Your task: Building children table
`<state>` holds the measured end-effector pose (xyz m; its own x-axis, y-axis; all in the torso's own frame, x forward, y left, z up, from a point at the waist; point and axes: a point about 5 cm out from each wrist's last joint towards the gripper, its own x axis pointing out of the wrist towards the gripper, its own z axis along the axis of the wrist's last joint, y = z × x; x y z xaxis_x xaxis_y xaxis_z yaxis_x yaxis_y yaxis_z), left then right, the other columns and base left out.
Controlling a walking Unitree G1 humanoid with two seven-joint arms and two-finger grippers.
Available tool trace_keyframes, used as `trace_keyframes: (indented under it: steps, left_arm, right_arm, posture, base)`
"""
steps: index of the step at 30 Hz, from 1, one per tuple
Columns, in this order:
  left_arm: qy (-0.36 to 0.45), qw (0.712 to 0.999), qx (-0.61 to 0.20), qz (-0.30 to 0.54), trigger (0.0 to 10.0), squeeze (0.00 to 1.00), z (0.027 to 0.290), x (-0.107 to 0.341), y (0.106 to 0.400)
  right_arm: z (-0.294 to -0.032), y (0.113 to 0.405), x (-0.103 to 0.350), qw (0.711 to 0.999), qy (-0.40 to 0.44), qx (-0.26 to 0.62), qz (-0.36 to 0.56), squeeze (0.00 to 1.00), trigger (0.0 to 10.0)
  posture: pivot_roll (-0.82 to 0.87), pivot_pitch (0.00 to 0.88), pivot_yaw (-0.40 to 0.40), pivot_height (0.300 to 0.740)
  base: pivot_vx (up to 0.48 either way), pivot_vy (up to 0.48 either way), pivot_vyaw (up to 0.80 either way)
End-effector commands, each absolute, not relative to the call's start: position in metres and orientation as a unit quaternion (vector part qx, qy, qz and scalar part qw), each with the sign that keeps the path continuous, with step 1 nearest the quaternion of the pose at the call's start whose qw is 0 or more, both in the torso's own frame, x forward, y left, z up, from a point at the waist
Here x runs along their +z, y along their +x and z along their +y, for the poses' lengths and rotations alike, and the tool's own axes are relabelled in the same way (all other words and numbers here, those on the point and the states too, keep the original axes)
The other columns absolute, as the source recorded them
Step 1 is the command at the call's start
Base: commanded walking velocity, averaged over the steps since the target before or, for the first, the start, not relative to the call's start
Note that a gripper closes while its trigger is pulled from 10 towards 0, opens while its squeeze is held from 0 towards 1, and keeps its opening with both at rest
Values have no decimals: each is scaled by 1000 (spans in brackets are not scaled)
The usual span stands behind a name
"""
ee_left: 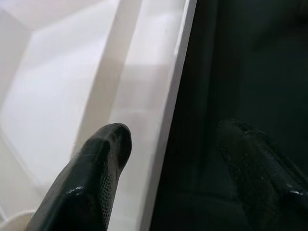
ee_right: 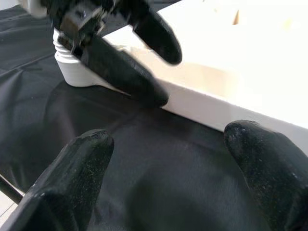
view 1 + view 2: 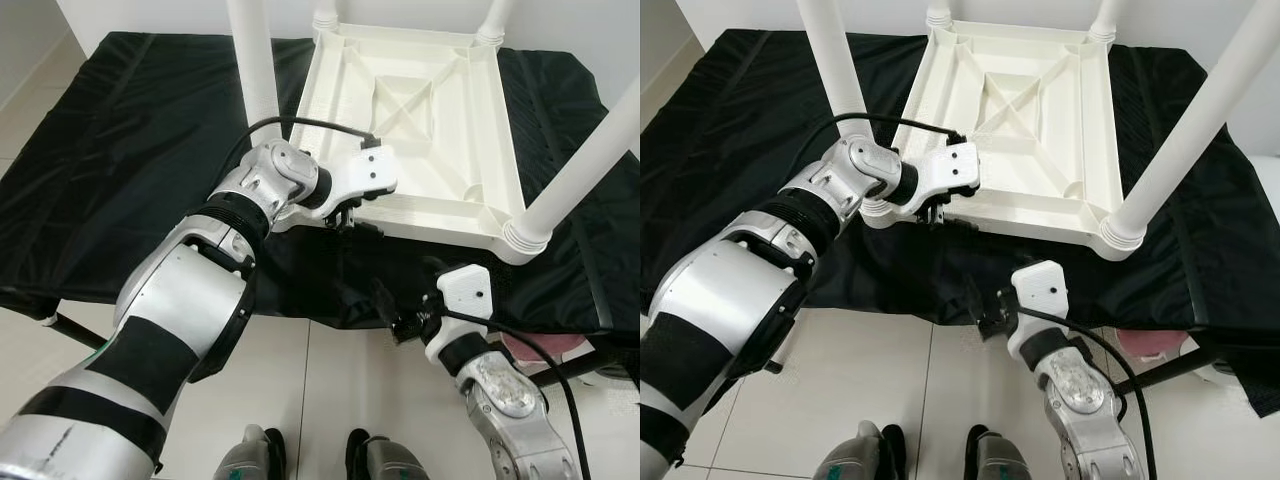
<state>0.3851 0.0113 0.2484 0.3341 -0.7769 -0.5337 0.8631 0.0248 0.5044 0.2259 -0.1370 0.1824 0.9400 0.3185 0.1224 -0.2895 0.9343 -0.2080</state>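
White plastic table (image 3: 420, 120) lies upside down on black cloth (image 3: 120, 150), legs cropped at frame top; left gripper (image 3: 347, 219) straddles its near rim, fingers spread; right gripper (image 3: 395, 310) hovers open near cloth's front edge; tiled floor (image 3: 330, 400) below.
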Motion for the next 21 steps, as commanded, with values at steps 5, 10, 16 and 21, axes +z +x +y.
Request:
trace_keyframes:
  steps: [5, 10, 16, 21]
  left_arm:
    - [392, 838, -379, 7, 9255, 0, 22, 245, 405]
    - [390, 843, -370, 8, 9255, 0, 22, 245, 405]
    - [410, 832, -372, 42, 2275, 0, 21, 223, 402]
    - [421, 822, -380, 53, 0, 0, 21, 216, 400]
  right_arm:
    - [-136, 221, 185, 979, -98, 167, -70, 0, 10000]
    - [-136, 220, 186, 978, -99, 167, -70, 0, 10000]
    - [-137, 214, 188, 981, -96, 151, -69, 0, 10000]
    - [-136, 210, 187, 984, -91, 143, -63, 0, 10000]
  posture:
    - [-191, 289, 45, 740]
    - [-197, 293, 48, 740]
    - [-226, 321, 72, 740]
    - [-223, 319, 74, 740]
  base:
    - [0, 0, 0]
    - [0, 0, 0]
    - [0, 0, 0]
    - [0, 0, 0]
